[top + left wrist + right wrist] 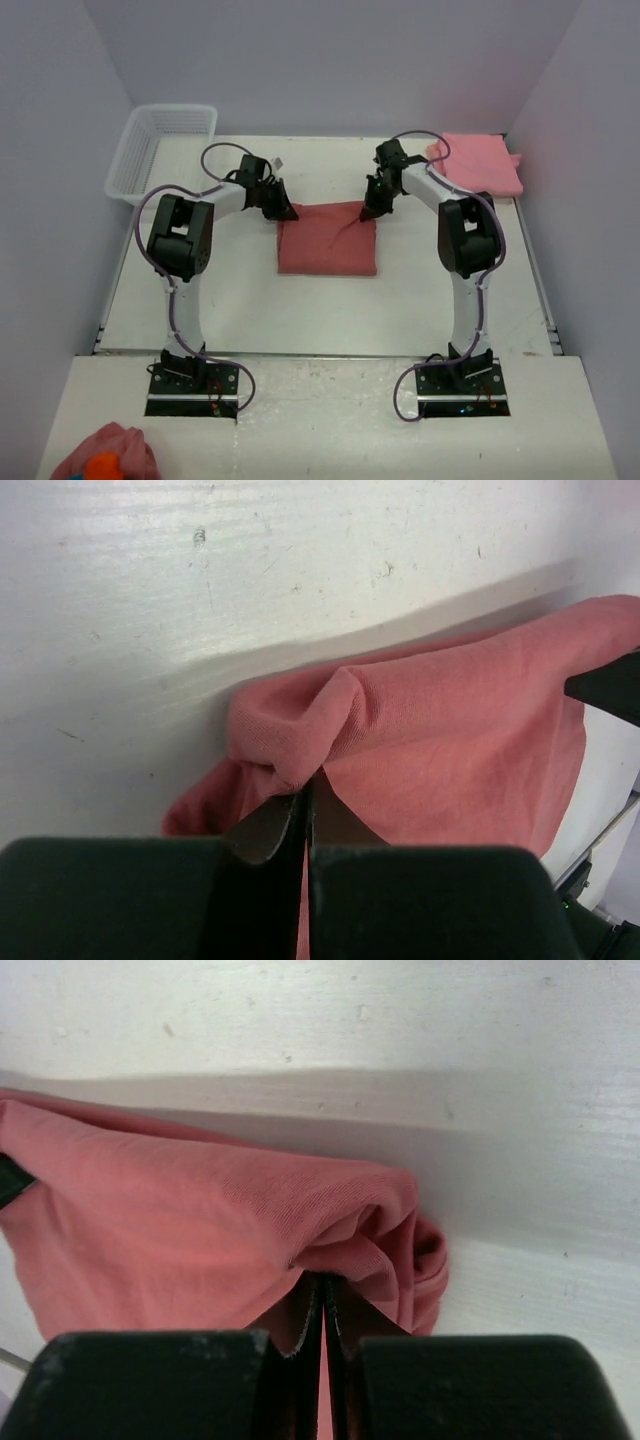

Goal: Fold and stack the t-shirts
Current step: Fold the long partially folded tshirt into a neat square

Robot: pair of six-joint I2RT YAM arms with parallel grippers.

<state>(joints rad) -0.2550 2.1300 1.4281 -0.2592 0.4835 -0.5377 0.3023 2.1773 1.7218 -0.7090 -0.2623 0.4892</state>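
Rose-red t-shirt (328, 240): folded into rough rectangle, lying at centre of white table (430, 300), between both arms. Left gripper (284, 210): at shirt's far-left corner, jaws pressed together on bunched fold of fabric. Right gripper (368, 212): at far-right corner, jaws likewise closed, pinching gathered cloth. Wrist views: fabric puckered at each pinch point. Salmon-pink t-shirt (482, 165): folded, at far right corner of table, well apart. White mesh basket (160, 150): far left corner. Pink cloth lump (105, 455) with orange patch: near left, in front of arm bases.
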